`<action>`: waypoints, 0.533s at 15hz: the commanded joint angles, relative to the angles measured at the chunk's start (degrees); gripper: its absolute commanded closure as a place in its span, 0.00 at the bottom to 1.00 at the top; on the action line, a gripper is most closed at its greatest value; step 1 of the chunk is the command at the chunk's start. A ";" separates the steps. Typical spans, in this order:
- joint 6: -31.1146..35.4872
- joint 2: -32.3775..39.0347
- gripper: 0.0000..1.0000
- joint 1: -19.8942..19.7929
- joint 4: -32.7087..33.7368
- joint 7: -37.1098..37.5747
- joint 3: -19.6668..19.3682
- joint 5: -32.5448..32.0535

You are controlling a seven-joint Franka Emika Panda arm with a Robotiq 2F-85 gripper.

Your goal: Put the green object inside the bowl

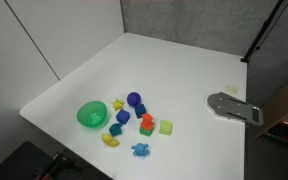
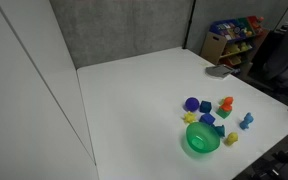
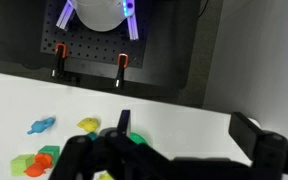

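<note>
The bright green bowl (image 1: 91,114) stands near the table's front edge, also in an exterior view (image 2: 201,141). The small dark teal-green piece (image 1: 141,109) lies among the toys next to a yellow piece; it also shows in an exterior view (image 2: 223,112) under an orange toy. In the wrist view my gripper (image 3: 184,128) is open and empty, well above the white table. A bit of the bowl (image 3: 137,139) shows behind one finger. The gripper does not show in either exterior view.
Small toys lie around the bowl: a lime cube (image 1: 166,127), an orange toy (image 1: 146,121), blue blocks (image 1: 123,117), yellow pieces (image 1: 110,139) and a blue figure (image 1: 141,150). A grey metal plate (image 1: 232,106) sits at the table's edge. Shelves with packets (image 2: 232,35) stand behind.
</note>
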 commanded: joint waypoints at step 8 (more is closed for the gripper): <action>1.42 2.60 0.00 -1.50 2.37 0.19 1.07 0.29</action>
